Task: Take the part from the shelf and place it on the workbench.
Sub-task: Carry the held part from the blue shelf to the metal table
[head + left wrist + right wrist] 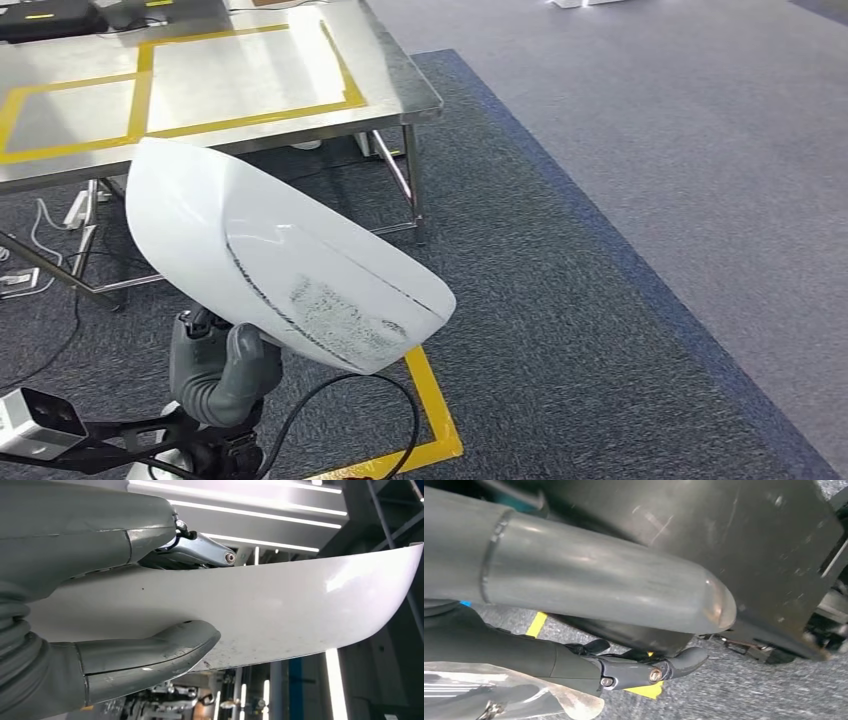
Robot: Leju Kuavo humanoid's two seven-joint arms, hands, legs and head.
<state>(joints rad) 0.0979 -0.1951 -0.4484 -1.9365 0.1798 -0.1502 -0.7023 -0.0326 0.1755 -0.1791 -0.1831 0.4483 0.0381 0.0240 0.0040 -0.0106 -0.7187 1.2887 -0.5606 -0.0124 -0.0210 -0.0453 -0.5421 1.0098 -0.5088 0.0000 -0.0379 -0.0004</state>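
A large white curved shell, the part (290, 260), hangs tilted in front of me over the dark carpet. Its lower end carries dark scuff marks. My left hand (222, 370) grips it from below at its near edge. In the left wrist view the part (300, 610) is clamped between the grey thumb (155, 650) and the fingers (200, 552) of my left hand (90, 545). The steel workbench (260, 75) with yellow tape rectangles stands ahead at the upper left, beyond the part. My right hand (589, 595) hangs over the carpet with nothing between its thumb and dark fingers (634, 672).
The workbench's legs (412, 180) and cables (60, 215) lie beneath it. A yellow tape corner (435, 410) marks the carpet near my feet, crossed by a black cable (345, 395). Lighter grey floor (700, 150) stretches to the right.
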